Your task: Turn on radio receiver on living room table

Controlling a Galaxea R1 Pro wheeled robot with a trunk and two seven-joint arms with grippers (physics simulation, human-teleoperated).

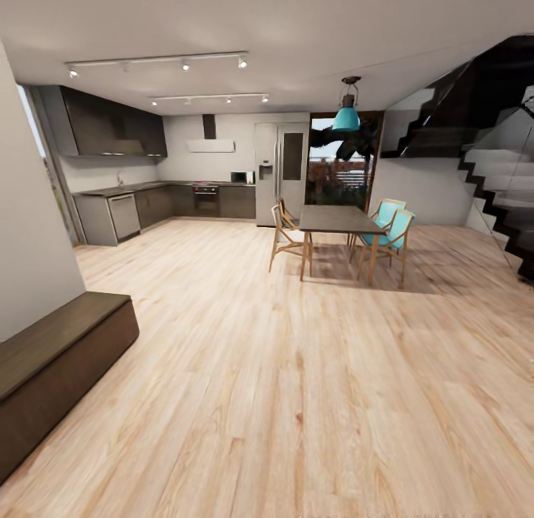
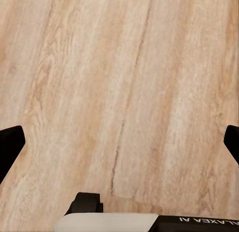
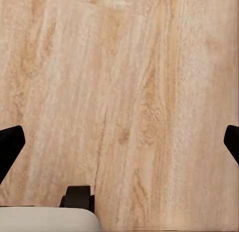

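The left claw [image 2: 119, 142] is hanging over bare wood floor [image 2: 124, 82], its two dark fingertips [image 2: 10, 147] sitting wide apart at the edges of the left wrist view with nothing between them. The right claw [image 3: 119, 142] is doing the same: spread open, empty, pointing down at pale planks [image 3: 129, 92].

Further out, the head view is looking across a wide room. A long dark wooden bench [image 1: 59, 355] is standing against the wall at the left. Ahead, a grey dining table [image 1: 337, 220] with pale wooden chairs [image 1: 285, 236], two of them with turquoise seats, is sitting under a teal hanging lamp [image 1: 346, 116]. Beyond it a kitchen [image 1: 163, 199] is running along the back wall with a tall fridge [image 1: 280, 173], and a dark staircase [image 1: 489, 184] is climbing at the right.

No red radio and no low glossy table are appearing here; neither this table nor the bench fits, so the radio's place cannot be told from these views.

As I judge it, the robot is at the searching and travelling step, with nothing of the switching-on begun. The next move is calling for turning the base or head away from the kitchen side to find the sofa area, then driving up to the low table before raising an arm.
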